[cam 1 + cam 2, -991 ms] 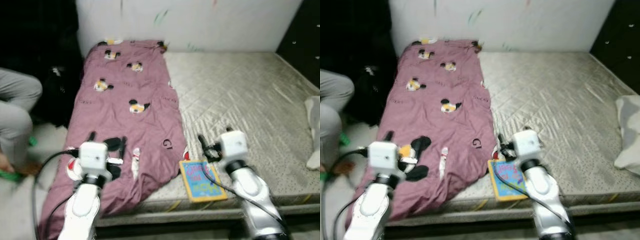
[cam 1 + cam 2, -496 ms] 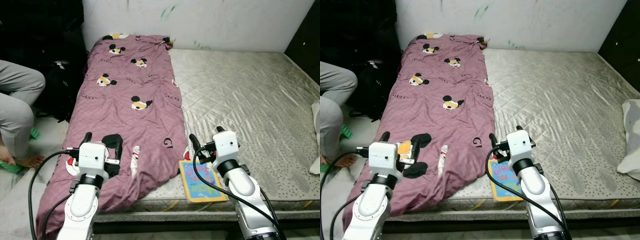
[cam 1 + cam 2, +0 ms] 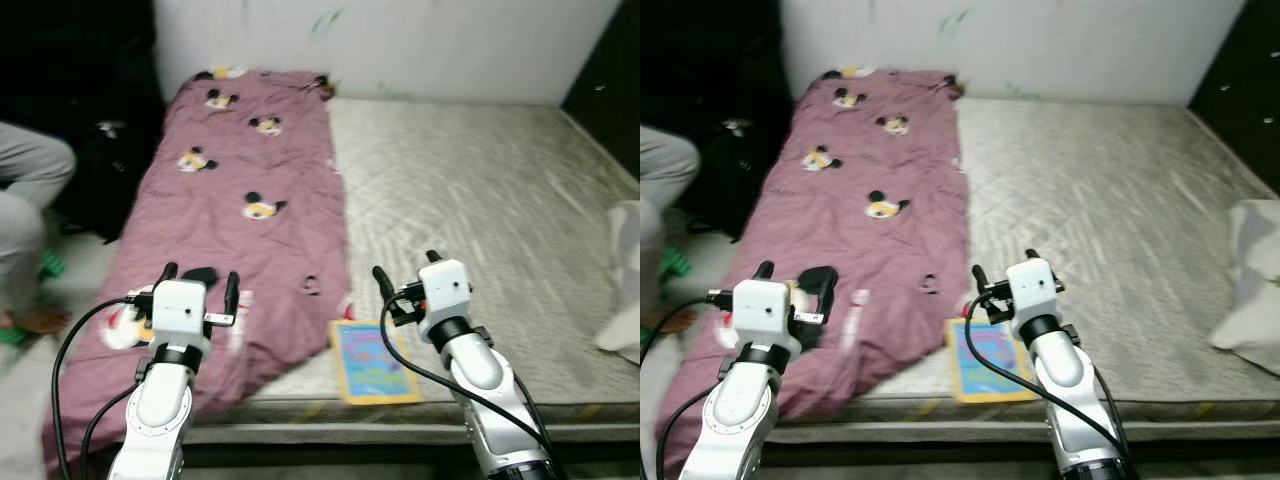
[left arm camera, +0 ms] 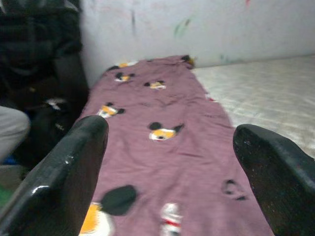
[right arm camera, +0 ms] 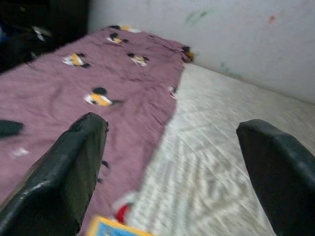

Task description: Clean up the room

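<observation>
A purple blanket point(image 3: 240, 180) printed with cartoon mice covers the left strip of a bare grey mattress point(image 3: 480, 190) and hangs over its front left corner. A colourful book point(image 3: 372, 362) lies flat at the mattress's front edge, just right of the blanket's hem. My left gripper point(image 3: 200, 277) is open above the blanket's lower end, holding nothing. My right gripper point(image 3: 405, 265) is open too, hovering just above and behind the book. In the left wrist view the blanket point(image 4: 162, 147) stretches away between the two black fingers point(image 4: 64, 172).
A white pillow point(image 3: 622, 270) lies at the mattress's right edge. A person's grey trouser leg point(image 3: 25, 200) is on the left, by a black bag point(image 3: 100, 170). A marked white wall point(image 3: 400, 40) stands behind the bed. Dark furniture point(image 3: 610, 60) is at the far right.
The whole picture has shifted and gone slightly blurred, so the camera moved. Both arms stay raised in front with fingers open; the blanket and book lie as before.
</observation>
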Motion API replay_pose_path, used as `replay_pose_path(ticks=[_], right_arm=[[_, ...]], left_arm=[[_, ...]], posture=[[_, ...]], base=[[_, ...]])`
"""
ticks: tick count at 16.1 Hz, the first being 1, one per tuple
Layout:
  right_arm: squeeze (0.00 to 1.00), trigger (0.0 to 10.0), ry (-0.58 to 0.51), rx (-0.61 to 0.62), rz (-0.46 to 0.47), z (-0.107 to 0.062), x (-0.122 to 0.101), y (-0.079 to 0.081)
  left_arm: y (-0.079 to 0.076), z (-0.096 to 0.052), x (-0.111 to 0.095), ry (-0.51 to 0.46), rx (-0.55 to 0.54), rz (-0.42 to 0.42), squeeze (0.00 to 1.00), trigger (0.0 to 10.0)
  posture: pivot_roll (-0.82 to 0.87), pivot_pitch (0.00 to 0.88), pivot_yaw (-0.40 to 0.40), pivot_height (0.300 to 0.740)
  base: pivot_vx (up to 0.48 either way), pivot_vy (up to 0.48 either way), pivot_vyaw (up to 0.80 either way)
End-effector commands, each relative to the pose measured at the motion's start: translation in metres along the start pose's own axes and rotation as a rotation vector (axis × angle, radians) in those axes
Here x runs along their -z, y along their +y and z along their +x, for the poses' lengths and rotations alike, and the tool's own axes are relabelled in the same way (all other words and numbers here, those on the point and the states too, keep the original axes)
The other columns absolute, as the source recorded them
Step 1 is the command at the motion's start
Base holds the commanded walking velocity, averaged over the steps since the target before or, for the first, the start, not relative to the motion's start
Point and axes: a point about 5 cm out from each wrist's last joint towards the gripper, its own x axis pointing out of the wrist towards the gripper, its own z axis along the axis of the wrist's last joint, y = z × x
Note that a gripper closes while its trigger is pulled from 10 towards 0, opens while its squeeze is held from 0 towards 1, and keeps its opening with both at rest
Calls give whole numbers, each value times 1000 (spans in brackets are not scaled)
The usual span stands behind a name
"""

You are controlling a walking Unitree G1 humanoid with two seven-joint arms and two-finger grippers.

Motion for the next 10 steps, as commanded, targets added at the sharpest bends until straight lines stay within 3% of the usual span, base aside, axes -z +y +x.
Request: replay_pose_path(ticks=[1,10], right_arm=[[0,10000,14,13,-7,-3,3,-6],[0,10000,18,12,-6,-3,6,-5]], left_arm=[[-6,-1,1,7,17,-8,0,10000],[-7,-1,1,10,16,-9,0,10000]], posture=[[-31,70,-70,740],[-29,74,-70,740]], base=[[0,-349,0],[0,-349,0]])
